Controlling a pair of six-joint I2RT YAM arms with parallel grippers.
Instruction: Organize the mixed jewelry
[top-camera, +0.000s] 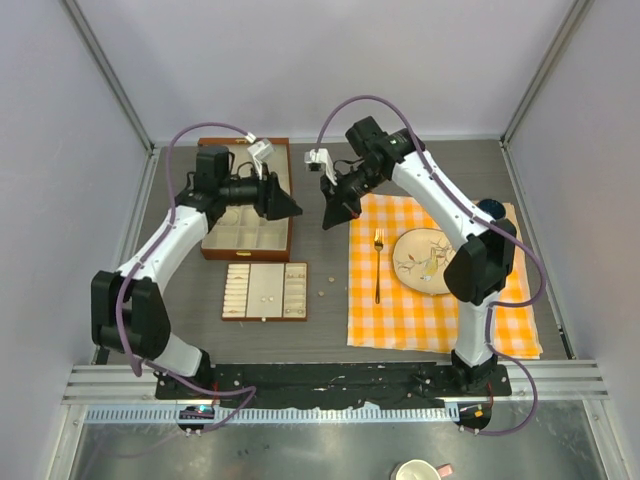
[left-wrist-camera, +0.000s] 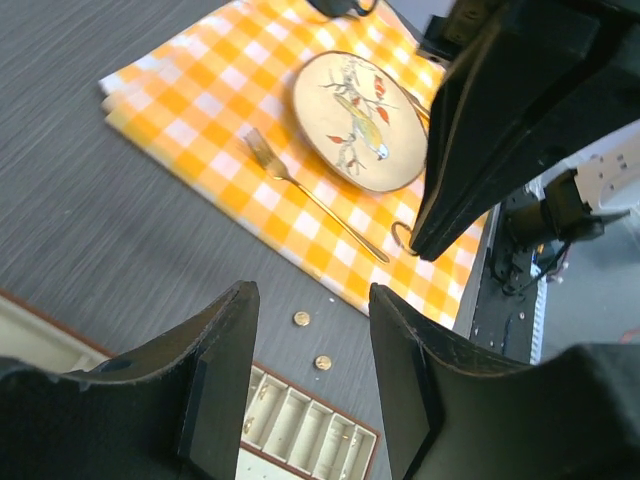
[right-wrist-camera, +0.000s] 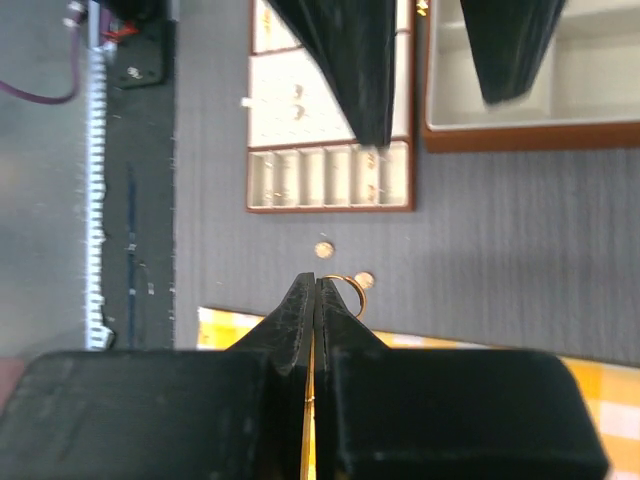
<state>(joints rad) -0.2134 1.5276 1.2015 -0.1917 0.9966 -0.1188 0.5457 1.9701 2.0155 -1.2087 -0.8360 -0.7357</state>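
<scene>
Metal hoop is pinched in the right jaws above the worktop, left jaws spread and empty, two studs lying loose by the tray, so I'd guess sorting's partly done, more left

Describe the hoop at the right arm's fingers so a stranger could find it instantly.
Find the orange checked cloth on the table's right half; the right gripper hangs off its far left corner. Pinched at that gripper's shut fingers is a thin metal hoop. Unlike the two gold studs lying flat on the table beneath, it is an open ring held off the surface.
</scene>
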